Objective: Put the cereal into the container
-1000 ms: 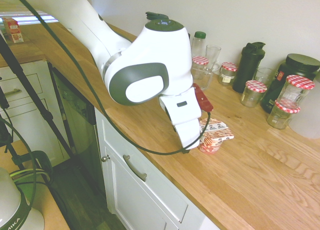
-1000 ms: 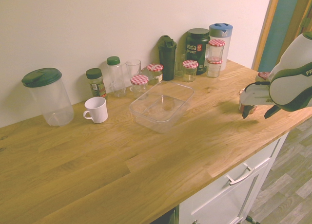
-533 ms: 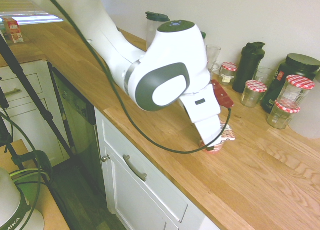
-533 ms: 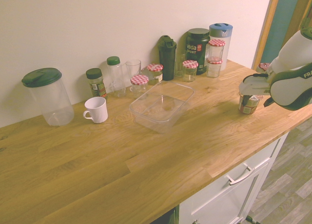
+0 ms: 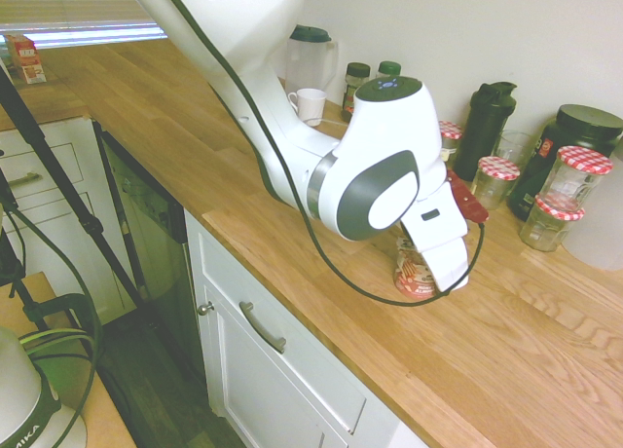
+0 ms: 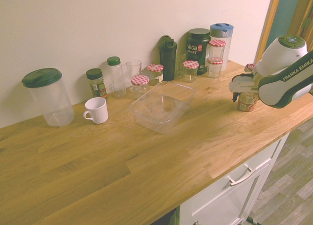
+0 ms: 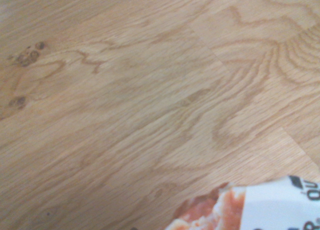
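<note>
The small red, orange and white cereal cup with a pale foil lid (image 6: 248, 101) stands near the front edge of the oak bench (image 6: 146, 151), towards its right-hand end in the second exterior view, with the white arm's gripper (image 6: 246, 89) right over it. The arm largely hides the fingers in both exterior views, so I cannot tell for certain whether they are open or closed on the cup's top. The step in hand looks like the pick-up. Next, the cup must travel along the bench to the shallow clear plastic rectangular tub (image 6: 161, 106), well apart nearer the back wall, and be lowered inside its rim
</note>
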You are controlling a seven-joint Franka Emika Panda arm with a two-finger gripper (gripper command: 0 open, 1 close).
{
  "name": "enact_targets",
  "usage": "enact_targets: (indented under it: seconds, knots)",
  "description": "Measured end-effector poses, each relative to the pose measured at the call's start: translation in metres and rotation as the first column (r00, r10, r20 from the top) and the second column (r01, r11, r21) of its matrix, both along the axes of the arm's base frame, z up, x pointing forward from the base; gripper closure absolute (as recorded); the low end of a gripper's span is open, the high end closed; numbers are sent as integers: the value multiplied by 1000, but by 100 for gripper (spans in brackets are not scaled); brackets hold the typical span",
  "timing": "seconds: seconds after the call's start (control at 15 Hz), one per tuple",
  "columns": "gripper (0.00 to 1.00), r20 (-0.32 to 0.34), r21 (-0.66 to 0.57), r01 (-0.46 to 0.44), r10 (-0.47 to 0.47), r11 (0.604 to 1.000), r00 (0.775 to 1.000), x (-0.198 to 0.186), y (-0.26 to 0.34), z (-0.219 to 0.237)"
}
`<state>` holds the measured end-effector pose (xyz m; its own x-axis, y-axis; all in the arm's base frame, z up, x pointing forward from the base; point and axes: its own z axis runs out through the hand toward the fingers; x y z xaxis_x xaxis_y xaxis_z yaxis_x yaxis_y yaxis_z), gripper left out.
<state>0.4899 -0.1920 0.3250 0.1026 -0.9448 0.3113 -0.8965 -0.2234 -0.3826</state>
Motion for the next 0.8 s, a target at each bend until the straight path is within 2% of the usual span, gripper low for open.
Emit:
enact_targets:
  seconds: [0.13,0.2,0.8]
  knots:
    - [0,1,0,-2,2,1000,1000,1,4,0]
    - [100,3,2,-2,2,1000,1000,2,6,0]
    - [100,24,4,4,-4,1000,1000,5,14,8]
